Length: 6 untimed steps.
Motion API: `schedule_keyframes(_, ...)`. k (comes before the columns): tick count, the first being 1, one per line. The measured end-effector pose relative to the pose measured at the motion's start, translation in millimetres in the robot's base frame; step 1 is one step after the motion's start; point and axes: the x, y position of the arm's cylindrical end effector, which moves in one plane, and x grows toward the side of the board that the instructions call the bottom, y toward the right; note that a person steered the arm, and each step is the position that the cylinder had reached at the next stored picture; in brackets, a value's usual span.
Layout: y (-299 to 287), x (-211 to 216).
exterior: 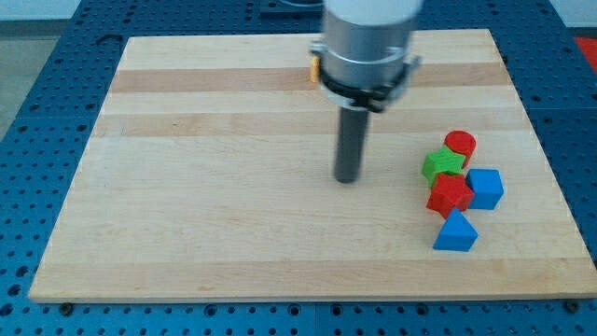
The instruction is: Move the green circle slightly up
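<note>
My tip [348,179] rests on the wooden board [205,187] near its middle, apart from every block. The only green block [442,165] in view lies to the tip's right; it looks star-shaped rather than round. It sits in a tight cluster, touching a red circle [459,144] above it and a red star-like block [450,195] below it. No green circle shows; the arm's body hides part of the board's top.
A blue cube [484,188] sits against the red star's right side. A blue triangle [455,232] lies just below the cluster. A yellow-orange block [315,68] peeks out from behind the arm near the view's top. Blue perforated table surrounds the board.
</note>
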Motion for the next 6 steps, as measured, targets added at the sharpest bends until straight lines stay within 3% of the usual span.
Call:
schedule_keyframes(1, -5.0, -45.2)
schedule_keyframes(2, 33.8, -87.4)
schedule_keyframes(5, 95.4, -105.6)
schedule_keyframes(6, 118.8, -159.1)
